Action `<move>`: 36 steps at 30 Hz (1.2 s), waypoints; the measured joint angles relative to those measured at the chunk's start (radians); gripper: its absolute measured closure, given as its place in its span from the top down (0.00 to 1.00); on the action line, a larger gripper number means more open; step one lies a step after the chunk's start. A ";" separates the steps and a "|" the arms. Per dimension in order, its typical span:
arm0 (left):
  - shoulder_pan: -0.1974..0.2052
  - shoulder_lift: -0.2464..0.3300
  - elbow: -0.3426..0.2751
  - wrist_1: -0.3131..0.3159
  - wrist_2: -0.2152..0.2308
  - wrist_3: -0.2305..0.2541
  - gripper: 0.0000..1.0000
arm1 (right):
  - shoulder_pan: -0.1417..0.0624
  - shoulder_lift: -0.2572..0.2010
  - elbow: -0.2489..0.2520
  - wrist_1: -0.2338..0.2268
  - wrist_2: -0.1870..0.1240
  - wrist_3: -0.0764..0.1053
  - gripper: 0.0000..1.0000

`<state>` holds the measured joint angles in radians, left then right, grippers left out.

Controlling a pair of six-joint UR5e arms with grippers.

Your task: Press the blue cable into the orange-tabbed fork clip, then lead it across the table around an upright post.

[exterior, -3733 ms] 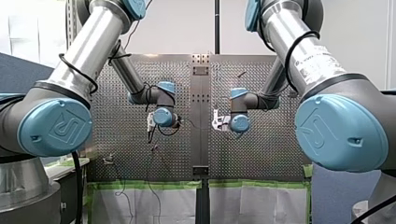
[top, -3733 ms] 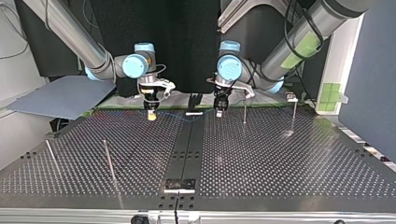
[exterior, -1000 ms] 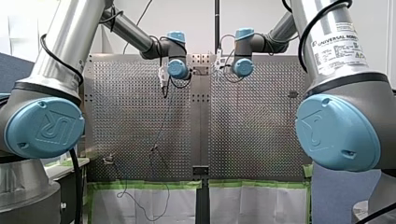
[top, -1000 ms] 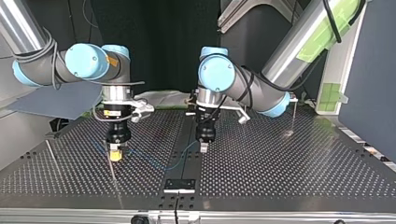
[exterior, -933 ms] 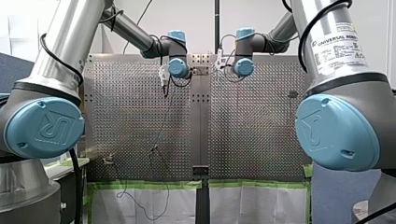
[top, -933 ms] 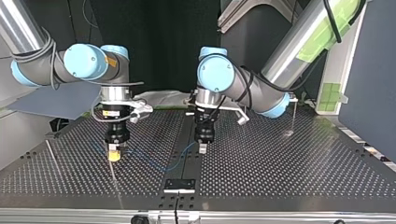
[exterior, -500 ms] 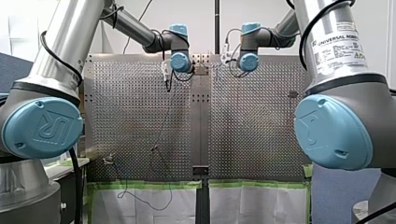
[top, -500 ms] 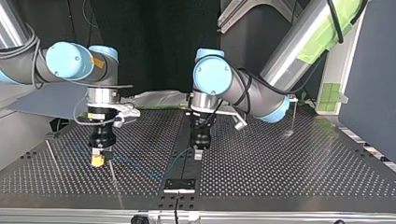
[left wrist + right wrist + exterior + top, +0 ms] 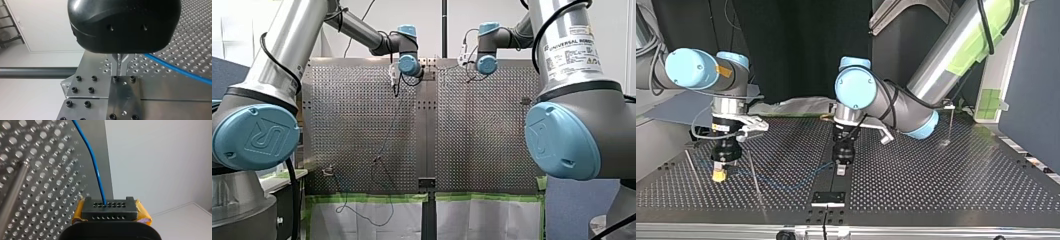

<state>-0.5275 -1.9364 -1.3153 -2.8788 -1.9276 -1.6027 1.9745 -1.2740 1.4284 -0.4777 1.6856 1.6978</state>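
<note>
Near the table's [image 9: 936,190] edge farthest from the arm bases, the blue cable [image 9: 180,70] sags in a thin, limp span between my right gripper [image 9: 719,175], its yellow pads [image 9: 142,213] clamped on it, and my left gripper [image 9: 120,66], metal fingers pinched shut on it. Light, smooth-jacketed and floppy, it probably steers only under tension, so grip it close to the slim steel post [image 9: 754,175] between the grippers.
</note>
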 joint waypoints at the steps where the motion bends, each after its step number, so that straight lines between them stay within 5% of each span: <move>1: -0.002 -0.005 0.010 -0.006 0.000 -0.003 0.00 | -0.004 0.000 0.000 0.000 -0.001 0.002 0.00; 21: -0.033 -0.073 0.153 -0.076 0.008 -0.024 0.00 | -0.088 -0.001 0.000 0.001 -0.010 0.040 0.00; 36: -0.046 -0.134 0.204 -0.092 0.012 -0.028 0.00 | -0.158 0.001 0.001 0.015 -0.011 0.037 0.00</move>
<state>-0.5737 -2.0705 -1.1109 -2.9712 -1.9159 -1.6303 1.8165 -1.2734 1.4292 -0.4628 1.6747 1.7344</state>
